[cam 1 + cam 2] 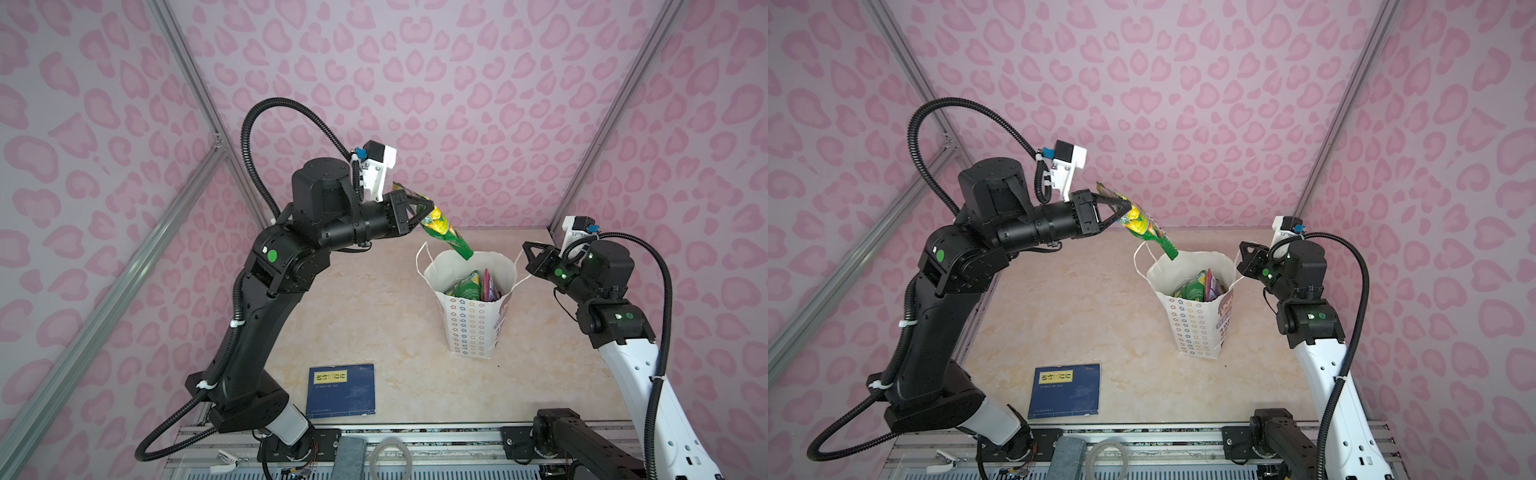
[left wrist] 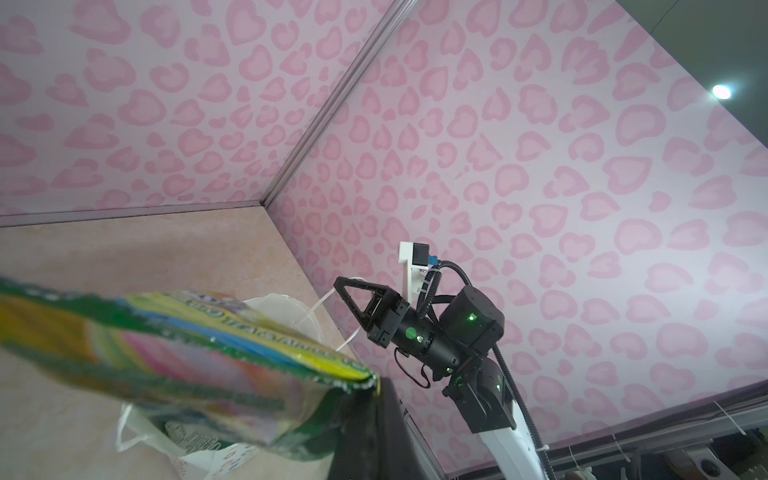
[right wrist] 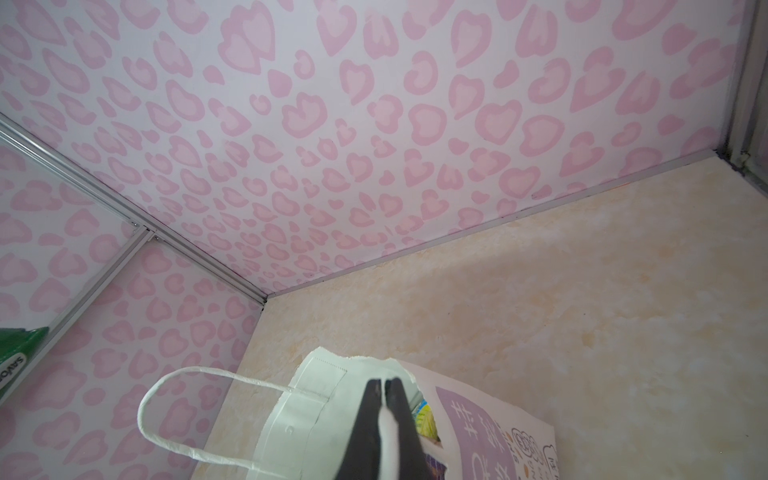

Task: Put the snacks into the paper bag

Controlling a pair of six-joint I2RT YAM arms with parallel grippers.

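Nearest you, by the front edge of the table (image 1: 374,316) and left of its middle, a flat dark-blue book (image 1: 341,390) with a yellow label lies apart from the work. Further in, on the right half, the paper bag (image 1: 469,328) stands upright. It is thin white paper, sharply creased and printed with rows of small flowers, and its mouth is open. Several glossy snacks (image 1: 473,286), green and purple, stand on edge inside. The right gripper (image 1: 527,249) is at the bag's right rim. Its jaws are closed and appear to pinch the cord handle (image 3: 388,419), which draws that side outward. Beyond the rim, the left gripper (image 1: 430,208) is clamped on the upper part of a green-yellow packet (image 1: 446,232), a limp foil pouch with a serrated seam. The packet's long axis slopes from the jaws down toward the near right. Its lower end is at the bag's far-left rim, and you cannot tell whether the two touch. The mouth therefore lies below and to the near right of the held end. The left arm alone carries the load, and the next move is probably a short advance over the opening before letting go. No other packet shows loose on the table.
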